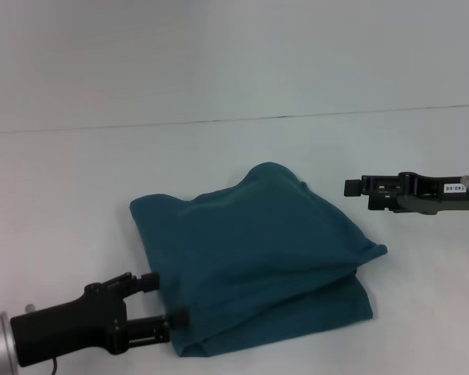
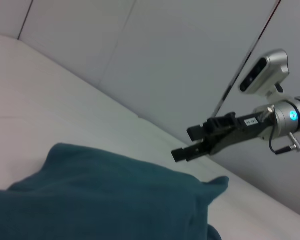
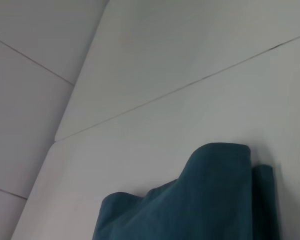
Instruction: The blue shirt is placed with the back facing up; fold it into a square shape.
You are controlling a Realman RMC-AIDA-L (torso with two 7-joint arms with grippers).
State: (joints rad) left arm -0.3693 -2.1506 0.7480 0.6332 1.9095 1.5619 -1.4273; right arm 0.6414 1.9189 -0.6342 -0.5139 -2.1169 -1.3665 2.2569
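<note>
Shirt: the blue shirt [image 1: 254, 262] lies on the white table [image 1: 78, 172], already doubled over into a rough, lumpy block; a lower layer sticks out along its near and right edges.
Long axis: roughly from the far left corner to the near right corner in the head view; the outline is not yet square.
Left gripper: the left gripper [image 1: 166, 301] sits low at the shirt's near left edge, jaws parted with nothing between them, fingertips hovering above the cloth.
Right gripper: the right gripper [image 1: 352, 187] hangs above the table just off the shirt's far right side, clear of the fabric; jaws fully open, holding nothing.
Nearer arm: the left, by my reading.
Key relation: the cloth lies below the left jaws, so a short reach down would likely meet the edge.
</note>
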